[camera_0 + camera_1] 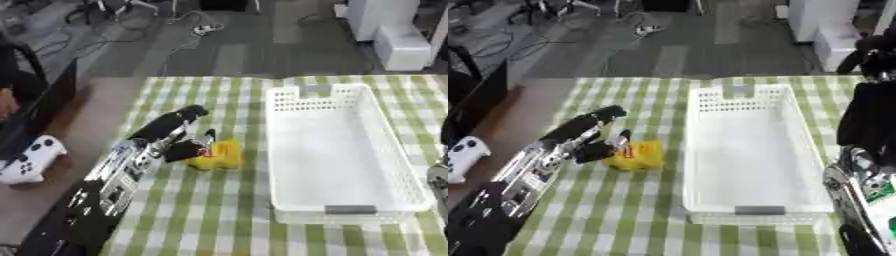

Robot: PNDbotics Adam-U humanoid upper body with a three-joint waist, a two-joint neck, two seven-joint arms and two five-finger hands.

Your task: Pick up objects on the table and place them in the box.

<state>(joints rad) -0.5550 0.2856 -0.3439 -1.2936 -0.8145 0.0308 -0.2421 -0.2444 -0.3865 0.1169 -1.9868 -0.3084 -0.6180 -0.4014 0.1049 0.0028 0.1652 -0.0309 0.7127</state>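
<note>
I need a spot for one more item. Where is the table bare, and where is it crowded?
Bare: the white perforated plastic basket holds nothing, and the green checked cloth in front of the yellow soft object is free. Crowded: the robot's left hand is at that yellow object, left of the basket.

The left hand [179, 131] was seen beside a yellow object [219, 155], fingers [208, 136] touching it, on the checked table [219, 215]. A white box [332, 150] was noted just right.
</note>
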